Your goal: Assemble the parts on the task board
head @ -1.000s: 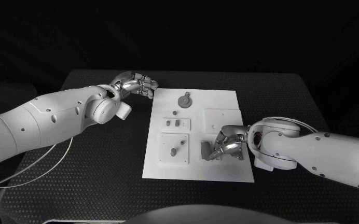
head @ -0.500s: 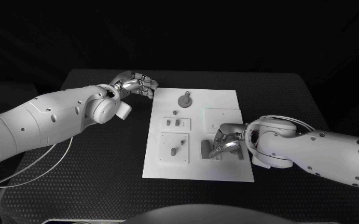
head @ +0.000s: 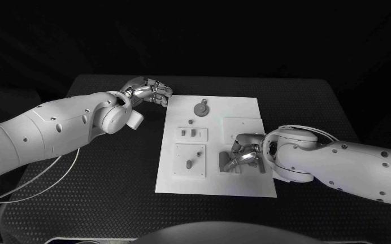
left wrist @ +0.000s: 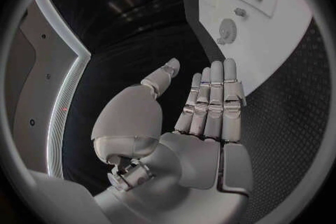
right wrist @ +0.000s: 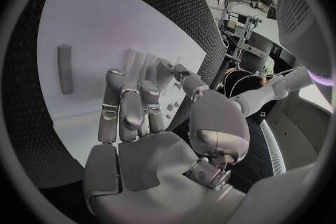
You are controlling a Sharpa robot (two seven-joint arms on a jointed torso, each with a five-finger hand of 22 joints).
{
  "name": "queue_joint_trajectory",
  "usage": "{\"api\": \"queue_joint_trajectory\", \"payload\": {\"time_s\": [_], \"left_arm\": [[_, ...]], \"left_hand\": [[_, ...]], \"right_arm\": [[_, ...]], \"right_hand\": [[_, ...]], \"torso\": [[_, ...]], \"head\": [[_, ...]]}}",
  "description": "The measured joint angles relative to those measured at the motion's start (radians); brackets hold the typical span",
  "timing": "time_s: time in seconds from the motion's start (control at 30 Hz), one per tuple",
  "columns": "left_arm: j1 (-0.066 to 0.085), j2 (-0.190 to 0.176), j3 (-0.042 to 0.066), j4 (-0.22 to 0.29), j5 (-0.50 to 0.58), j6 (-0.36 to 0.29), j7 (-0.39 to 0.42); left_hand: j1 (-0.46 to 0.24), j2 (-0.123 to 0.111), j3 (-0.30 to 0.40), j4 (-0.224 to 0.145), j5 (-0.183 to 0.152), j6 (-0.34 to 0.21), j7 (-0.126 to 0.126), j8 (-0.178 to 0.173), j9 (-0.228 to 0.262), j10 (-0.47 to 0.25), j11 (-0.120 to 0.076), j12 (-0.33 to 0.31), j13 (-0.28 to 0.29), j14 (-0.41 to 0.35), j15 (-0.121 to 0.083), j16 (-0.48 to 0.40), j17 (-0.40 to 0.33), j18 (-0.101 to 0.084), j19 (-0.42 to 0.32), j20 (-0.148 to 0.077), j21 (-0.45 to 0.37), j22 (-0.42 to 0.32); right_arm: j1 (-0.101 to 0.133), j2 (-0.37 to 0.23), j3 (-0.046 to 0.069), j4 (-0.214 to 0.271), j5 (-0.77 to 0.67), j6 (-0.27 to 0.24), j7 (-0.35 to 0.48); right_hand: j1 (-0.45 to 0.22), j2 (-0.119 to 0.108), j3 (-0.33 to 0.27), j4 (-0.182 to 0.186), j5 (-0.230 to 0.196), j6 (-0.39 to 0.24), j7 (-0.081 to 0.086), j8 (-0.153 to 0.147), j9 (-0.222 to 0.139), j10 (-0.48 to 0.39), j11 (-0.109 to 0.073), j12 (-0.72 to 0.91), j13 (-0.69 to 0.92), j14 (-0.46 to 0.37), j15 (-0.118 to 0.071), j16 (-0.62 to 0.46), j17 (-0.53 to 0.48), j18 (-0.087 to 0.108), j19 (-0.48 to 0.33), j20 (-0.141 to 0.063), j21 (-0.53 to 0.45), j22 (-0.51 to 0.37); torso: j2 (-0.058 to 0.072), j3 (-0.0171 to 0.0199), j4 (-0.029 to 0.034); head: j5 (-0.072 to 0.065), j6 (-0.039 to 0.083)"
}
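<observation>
Pickup step, as judged: right hand [head: 242, 156], fingers bent but gripping nothing visible, hovers over the bar-shaped part [right wrist: 64, 69] lying on the board [head: 244, 108]'s near right; left hand [head: 148, 92] idles with fingers apart; next, close on the part.

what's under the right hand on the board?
The silver right hand hovers low over the white task board, by a grey bar-shaped part beside its fingers. Whether anything lies beneath the palm is hidden.
</observation>
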Motion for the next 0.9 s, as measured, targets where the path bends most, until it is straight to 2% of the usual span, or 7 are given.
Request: {"api": "queue_joint_trajectory", "payload": {"time_s": [0.13,0.3,0.43,0.67,0.9], "left_arm": [[0.0,-0.001,0.0,0.0,0.0,0.002,-0.001],[0.0,-0.001,0.0,0.0,0.0,0.004,-0.003],[0.0,-0.002,0.0,0.0,0.0,0.005,-0.004],[0.0,-0.003,0.0,0.0,0.0,0.008,-0.006],[0.0,-0.002,0.0,0.001,0.0,0.013,-0.009]], "left_hand": [[0.0,0.0,0.0,0.0,0.0,0.0,0.0,0.0,0.0,0.0,0.0,0.0,0.0,0.0,0.0,0.0,0.0,0.001,0.0,0.0,0.0,0.0],[0.0,0.0,0.0,0.0,0.0,0.0,0.0,0.0,0.0,0.0,0.0,0.0,0.0,0.0,0.0,0.0,0.0,0.001,0.0,0.0,0.0,0.0],[0.0,0.0,0.0,0.0,0.0,0.0,0.0,0.0,0.0,0.0,0.0,0.0,0.0,0.0,0.0,0.0,0.0,0.001,0.0,0.0,0.0,0.0],[0.0,0.0,0.0,0.0,0.0,0.0,0.0,0.0,-0.001,0.0,0.0,0.0,0.0,0.0,0.0,0.0,0.001,0.001,0.0,0.0,0.0,0.0],[0.0,0.0,0.0,0.0,0.0,0.0,0.0,0.0,-0.001,0.0,0.0,0.0,0.0,0.0,0.0,0.0,0.001,0.001,0.0,0.0,0.0,0.0]], "right_arm": [[0.0,-0.001,0.0,-0.002,-0.006,0.008,-0.003],[0.001,-0.005,0.001,-0.004,-0.008,0.019,-0.007],[0.001,-0.006,0.001,-0.005,-0.008,0.028,-0.008],[0.002,-0.008,0.002,-0.001,-0.008,0.044,-0.007],[0.002,-0.014,0.002,0.003,-0.008,0.045,-0.005]], "right_hand": [[-0.002,-0.009,0.0,0.0,0.0,0.001,0.001,0.0,-0.001,0.0,0.0,0.0,0.0,0.001,0.0,0.0,-0.001,0.0,0.0,0.0,0.0,0.0],[0.009,-0.051,0.01,-0.005,0.0,0.001,0.001,-0.001,-0.003,0.0,0.0,-0.007,-0.005,0.002,0.001,0.0,-0.011,0.0,0.0,0.0,0.0,0.0],[0.019,-0.094,0.029,0.009,0.0,0.001,0.001,-0.007,-0.004,0.002,0.002,-0.008,-0.006,0.003,0.001,0.0,-0.013,0.0,0.004,-0.004,0.0,0.0],[0.046,-0.149,0.043,0.023,0.0,0.001,0.001,-0.011,-0.004,-0.001,0.004,-0.008,-0.003,0.002,0.001,0.0,-0.017,0.0,0.004,-0.003,0.0,0.0],[0.052,-0.154,0.043,0.023,0.0,0.001,0.001,-0.011,-0.004,-0.004,0.007,-0.008,-0.002,-0.001,-0.002,0.0,-0.017,0.0,0.003,-0.003,0.0,0.0]], "torso": [[0.0,-0.0001,0.0],[0.0,-0.0003,0.0],[0.0,-0.0002,0.0],[0.0,0.0,0.0],[0.0,0.0003,0.0]], "head": [[0.0,-0.001],[-0.001,-0.001],[-0.001,-0.002],[0.0,-0.002],[0.0,-0.001]]}}
